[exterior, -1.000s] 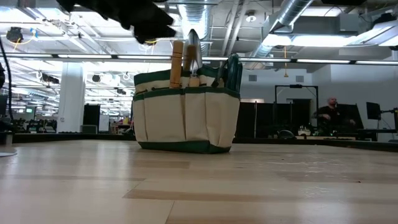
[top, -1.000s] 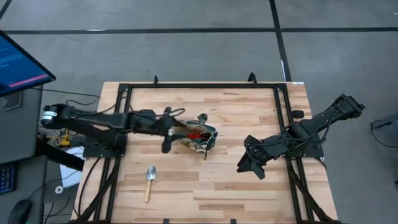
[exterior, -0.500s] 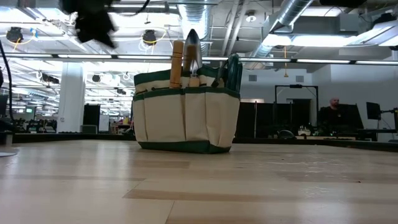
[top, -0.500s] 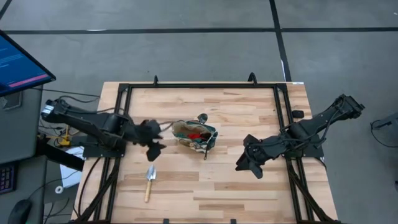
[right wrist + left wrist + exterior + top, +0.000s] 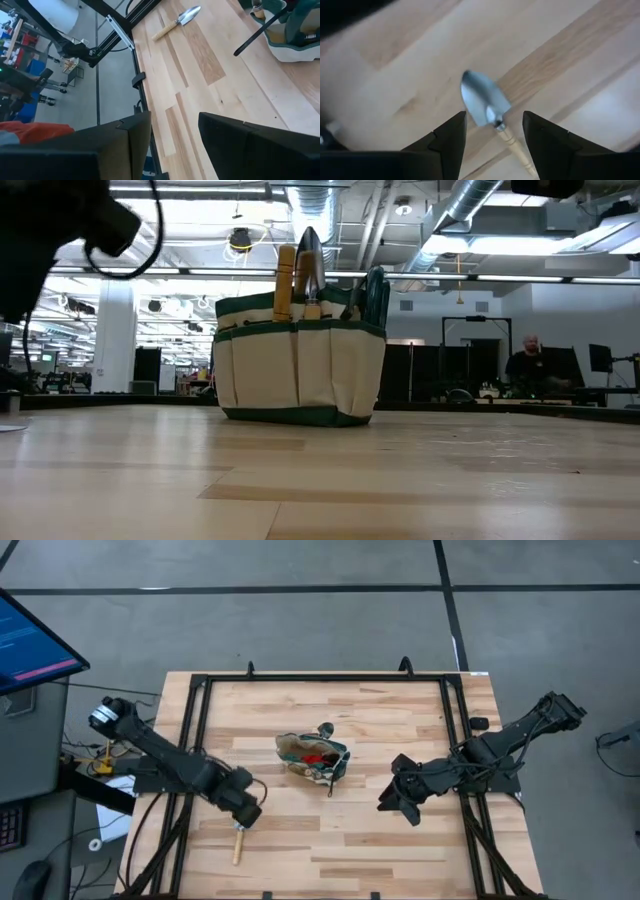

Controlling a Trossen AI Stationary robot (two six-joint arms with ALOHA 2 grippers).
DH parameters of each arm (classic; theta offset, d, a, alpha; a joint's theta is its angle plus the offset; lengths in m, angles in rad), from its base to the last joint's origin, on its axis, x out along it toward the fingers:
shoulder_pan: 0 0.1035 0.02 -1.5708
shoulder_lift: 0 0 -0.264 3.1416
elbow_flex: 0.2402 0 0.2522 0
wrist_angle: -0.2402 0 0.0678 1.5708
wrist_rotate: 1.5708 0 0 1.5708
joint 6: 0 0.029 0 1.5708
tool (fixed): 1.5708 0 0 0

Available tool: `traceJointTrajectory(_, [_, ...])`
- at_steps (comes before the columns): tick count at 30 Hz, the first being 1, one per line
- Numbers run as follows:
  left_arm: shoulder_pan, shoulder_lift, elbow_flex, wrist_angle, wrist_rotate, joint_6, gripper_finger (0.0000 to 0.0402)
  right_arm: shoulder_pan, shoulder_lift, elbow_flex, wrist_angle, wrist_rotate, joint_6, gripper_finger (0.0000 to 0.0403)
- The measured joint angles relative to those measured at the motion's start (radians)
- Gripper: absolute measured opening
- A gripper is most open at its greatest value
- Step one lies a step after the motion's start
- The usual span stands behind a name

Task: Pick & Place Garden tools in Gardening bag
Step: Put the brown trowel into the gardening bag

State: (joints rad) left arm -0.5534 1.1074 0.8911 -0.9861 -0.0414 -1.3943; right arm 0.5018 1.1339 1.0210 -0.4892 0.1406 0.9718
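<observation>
The beige and green gardening bag (image 5: 313, 758) stands upright on its base mid-table and also shows in the low view (image 5: 300, 365). A wooden handle (image 5: 285, 280) and a silver blade (image 5: 310, 262) stick up out of it, and something red (image 5: 318, 755) lies inside. One trowel (image 5: 487, 107) lies flat on the table near the front left, its handle (image 5: 238, 845) toward the near edge. My left gripper (image 5: 247, 812) hovers open above the trowel's blade, with one finger on each side (image 5: 492, 127). My right gripper (image 5: 392, 802) waits open to the right of the bag.
A black metal frame (image 5: 325, 677) runs around the table top. A monitor (image 5: 30, 640) stands off the table's left edge. In the low view, a person (image 5: 530, 360) sits in the room beyond the table. Bare wood (image 5: 330, 850) lies between the trowel and my right gripper.
My left gripper has left the bag's top and gone toward the table's left and near edges. It has come down over the trowel lying there. The bag and the trowel have stayed where they were.
</observation>
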Motion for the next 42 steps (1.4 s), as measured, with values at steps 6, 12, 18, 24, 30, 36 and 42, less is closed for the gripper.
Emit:
traceJointTrajectory(6, [-0.114, 0.094, 0.0, 0.012, -0.01, -0.217, 0.0203, 0.003, 0.0, 0.0, 0.0, -0.001, -0.01, 0.0159])
traceJointTrajectory(12, [-0.23, 0.126, 0.0, 0.036, -0.105, -0.479, 0.0227, 0.01, 0.0, 0.0, -0.001, -0.004, -0.011, 0.0159])
traceJointTrajectory(18, [-0.252, 0.176, 0.0, 0.091, -0.116, -0.581, 0.0237, 0.009, 0.0, 0.0, -0.006, -0.004, -0.013, 0.0159])
traceJointTrajectory(24, [-0.245, 0.249, 0.0, 0.181, -0.103, -0.586, 0.0229, 0.01, 0.0, 0.0, -0.007, -0.005, -0.014, 0.0159])
traceJointTrajectory(30, [-0.244, 0.303, -0.001, 0.183, -0.061, -0.578, 0.022, 0.01, 0.0, 0.0, -0.008, -0.009, -0.013, 0.0159])
traceJointTrajectory(36, [-0.244, 0.34, -0.005, 0.194, -0.048, -0.576, 0.0218, 0.029, 0.0, 0.0, -0.006, -0.008, -0.013, 0.0159])
traceJointTrajectory(42, [-0.244, 0.34, -0.073, 0.288, -0.016, -0.574, 0.0218, 0.035, 0.0, 0.0, -0.005, -0.007, -0.013, 0.0159])
